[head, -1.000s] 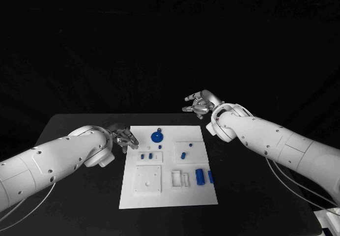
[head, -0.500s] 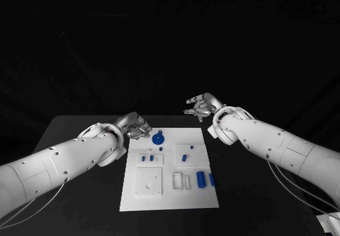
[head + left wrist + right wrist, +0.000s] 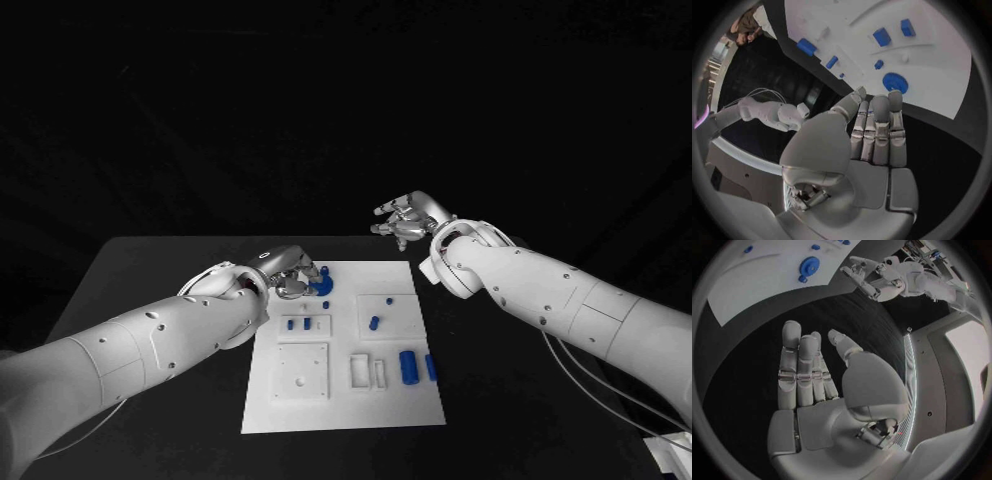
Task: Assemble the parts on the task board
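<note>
The white task board [image 3: 346,405] lies in the middle of the black table. A blue gear [image 3: 323,279] sits near its far edge; the left wrist view shows this gear [image 3: 895,82] just beyond my fingertips. My left hand [image 3: 293,272] hovers at the board's far left corner beside the gear, and the left hand [image 3: 876,135] has bent fingers and an empty palm. My right hand [image 3: 408,220] hangs above the table's far edge, past the board, holding nothing; in its wrist view the right hand [image 3: 814,375] is half curled. Small blue pegs [image 3: 297,323] and two blue cylinders [image 3: 418,364] rest on the board.
White raised blocks [image 3: 303,370] and slotted holders [image 3: 368,368] stand on the near half of the board. Bare black table [image 3: 144,290] lies on both sides. The right wrist view shows the board [image 3: 748,285] and my left hand [image 3: 873,280] across from it.
My left hand has swung right, from the board's left side to its far left corner beside the blue gear. The right hand has barely shifted.
</note>
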Available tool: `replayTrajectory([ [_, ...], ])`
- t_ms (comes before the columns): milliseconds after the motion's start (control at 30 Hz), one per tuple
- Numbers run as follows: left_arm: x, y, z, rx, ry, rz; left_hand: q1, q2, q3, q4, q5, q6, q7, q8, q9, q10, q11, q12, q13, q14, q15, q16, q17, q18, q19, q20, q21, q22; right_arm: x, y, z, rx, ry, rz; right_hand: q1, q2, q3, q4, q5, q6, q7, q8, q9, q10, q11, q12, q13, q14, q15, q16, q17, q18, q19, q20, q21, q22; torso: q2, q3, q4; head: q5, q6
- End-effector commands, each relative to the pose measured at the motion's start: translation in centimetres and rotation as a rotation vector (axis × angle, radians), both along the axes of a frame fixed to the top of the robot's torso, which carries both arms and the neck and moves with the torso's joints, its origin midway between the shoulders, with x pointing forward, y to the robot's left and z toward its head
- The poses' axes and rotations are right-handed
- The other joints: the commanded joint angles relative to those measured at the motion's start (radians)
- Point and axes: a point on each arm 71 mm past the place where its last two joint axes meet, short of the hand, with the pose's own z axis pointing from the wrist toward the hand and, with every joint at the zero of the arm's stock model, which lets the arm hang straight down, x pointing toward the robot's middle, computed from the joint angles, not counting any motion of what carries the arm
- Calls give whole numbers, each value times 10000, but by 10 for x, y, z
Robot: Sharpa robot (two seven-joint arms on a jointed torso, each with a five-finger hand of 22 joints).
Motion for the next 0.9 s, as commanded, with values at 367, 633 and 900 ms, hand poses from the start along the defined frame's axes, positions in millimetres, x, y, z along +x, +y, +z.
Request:
replayTrajectory([
  [367,-3,-9,-23,1458,-659,-945,241,-175,-241,94,56,-410,-65,-33,-56,-562,61,-42,-17,129,62,144,-14,234,198,69,-99,206,-2,11,9,199,-322,561,-343,-226,763,76,63,339,83,35,9,-349,415,-1615,-1350,102,272,103,-707,583,400,301,94,-560,241,7,-150,13,136],
  [633,-2,-13,-25,1504,-717,-988,294,-138,-322,182,62,-557,-73,-31,-61,-599,11,-44,-20,296,-26,192,-17,184,298,-6,-129,207,-2,15,12,243,-401,645,-343,-258,762,99,92,324,94,34,9,-422,435,-1624,-1355,94,282,173,-815,610,398,318,184,-672,278,13,-187,24,160],
  [900,-1,-15,-24,1479,-847,-935,233,-123,-195,216,111,-673,-92,-35,-66,-530,0,-46,-21,391,-42,240,3,176,379,-36,-98,214,-2,18,15,284,-454,703,-333,-261,763,104,99,325,95,36,10,-444,441,-1625,-1355,92,287,197,-851,619,395,324,223,-709,328,33,-231,-25,164],
])
